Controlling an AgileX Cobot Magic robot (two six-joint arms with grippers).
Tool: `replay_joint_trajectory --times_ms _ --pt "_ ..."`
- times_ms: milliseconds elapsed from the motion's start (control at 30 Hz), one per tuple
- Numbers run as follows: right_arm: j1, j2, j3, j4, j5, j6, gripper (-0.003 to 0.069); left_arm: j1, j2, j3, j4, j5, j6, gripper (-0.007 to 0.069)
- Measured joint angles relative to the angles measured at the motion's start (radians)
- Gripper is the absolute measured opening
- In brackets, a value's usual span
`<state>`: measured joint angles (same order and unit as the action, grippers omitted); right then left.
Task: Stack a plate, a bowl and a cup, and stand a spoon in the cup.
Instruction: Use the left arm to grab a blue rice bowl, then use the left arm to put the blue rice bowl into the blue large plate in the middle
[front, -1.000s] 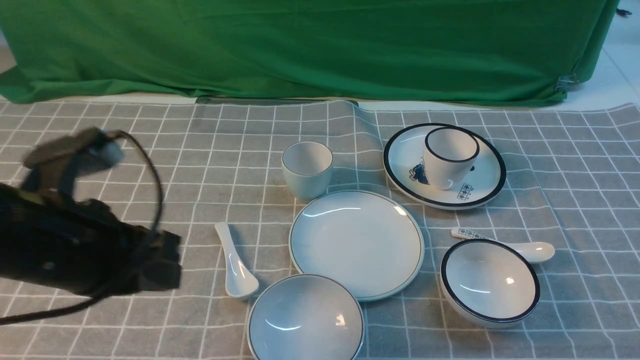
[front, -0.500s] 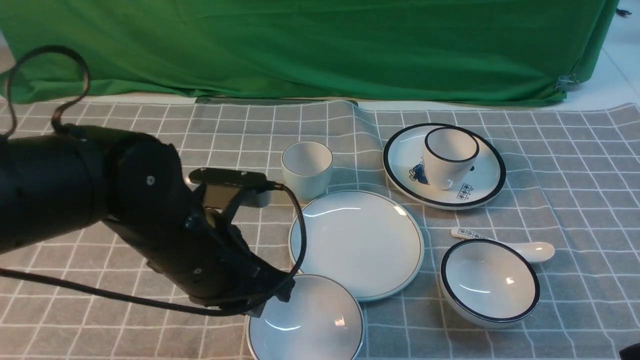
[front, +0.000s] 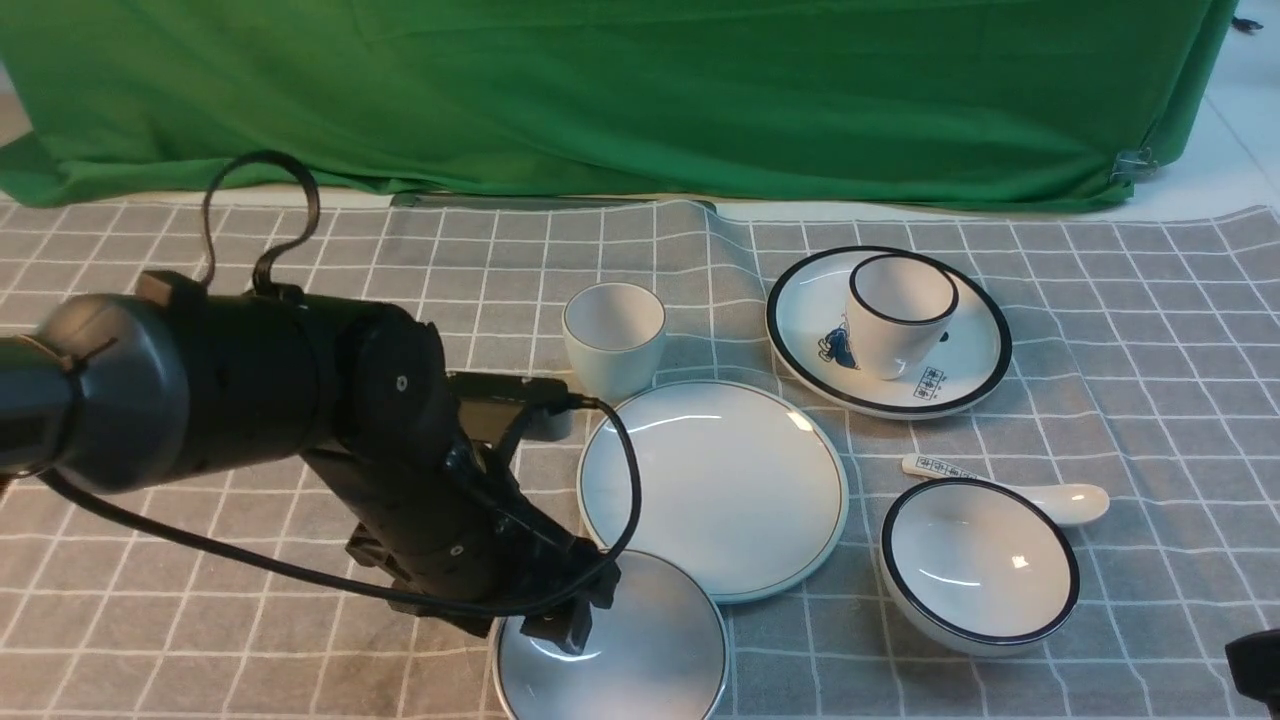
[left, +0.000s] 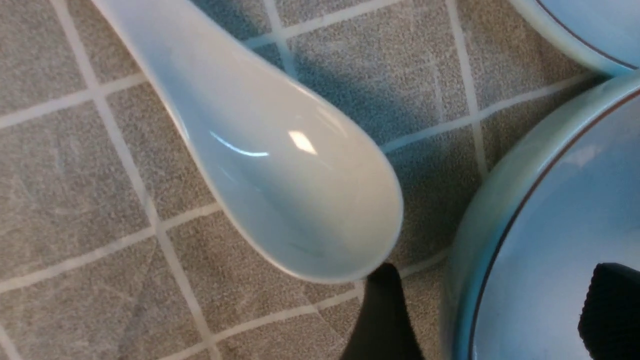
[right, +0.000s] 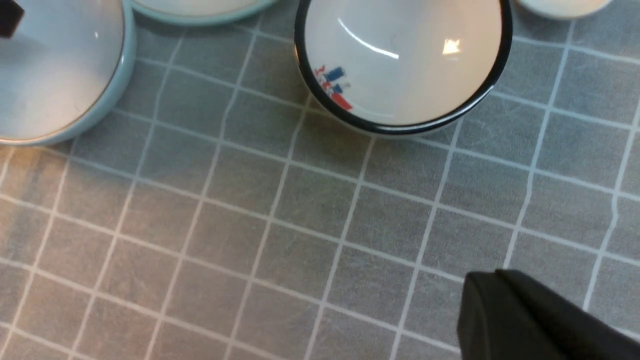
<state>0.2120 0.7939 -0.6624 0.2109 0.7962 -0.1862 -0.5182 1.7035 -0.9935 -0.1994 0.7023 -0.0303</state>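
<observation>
From the front, the left arm reaches low across the table (front: 1100, 300), its left hand (front: 565, 628) over the 9 o'clock rim of the bowl (front: 650, 660), which sits at 6 o'clock from the plate (front: 715, 490). The left wrist view shows its fingers (left: 382, 315) released and astride that rim, with the spoon (left: 280, 190) just beside. In the right wrist view, the right hand (right: 492, 310) hovers clenched over the table.

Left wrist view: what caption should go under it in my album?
Open left hand, a finger on each side of the rim of the bowl, beside the spoon on checked cloth.

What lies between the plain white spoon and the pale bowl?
Left wrist view: checked cloth and one of the left gripper's fingers, just outside the bowl's rim.
</observation>
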Motion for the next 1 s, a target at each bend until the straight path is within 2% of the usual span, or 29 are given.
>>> replay_joint_trajectory --times_ms 67,100,133,200,233,267,300,567,767,1000 --pt "0.000 0.000 0.000 0.000 -0.013 0.000 0.0022 0.000 0.014 0.000 -0.008 -0.002 -0.001 0.0411" --pt "0.000 0.000 0.000 0.000 -0.018 0.000 0.0022 0.000 0.022 0.000 -0.012 -0.003 -0.001 0.0346" --pt "0.000 0.000 0.000 0.000 -0.019 0.000 0.0022 0.000 0.024 0.000 -0.013 -0.003 -0.001 0.0325" --pt "0.000 0.000 0.000 0.000 -0.020 0.000 0.0022 0.000 0.030 0.000 -0.012 -0.007 -0.001 0.0183" --pt "0.000 0.000 0.000 0.000 -0.020 0.000 0.0022 0.000 0.031 0.000 -0.012 -0.010 -0.001 0.0145" --pt "0.000 0.000 0.000 0.000 -0.020 -0.001 0.0022 0.000 0.032 0.000 -0.012 -0.014 -0.001 0.0074" --pt "0.000 0.000 0.000 0.000 -0.020 -0.004 0.0022 0.000 0.032 0.000 -0.013 -0.015 -0.001 0.0057" --pt "0.000 0.000 0.000 0.000 -0.020 -0.007 0.0022 0.000 -0.046 -0.049 -0.015 0.048 0.005 0.0023" --pt "0.000 0.000 0.000 0.001 -0.020 -0.007 0.0022 0.000 -0.098 -0.222 -0.012 0.066 0.008 0.0023" --pt "0.000 0.000 0.000 0.003 -0.020 -0.007 0.0022 0.020 0.133 -0.492 0.010 0.094 0.003 0.0022"
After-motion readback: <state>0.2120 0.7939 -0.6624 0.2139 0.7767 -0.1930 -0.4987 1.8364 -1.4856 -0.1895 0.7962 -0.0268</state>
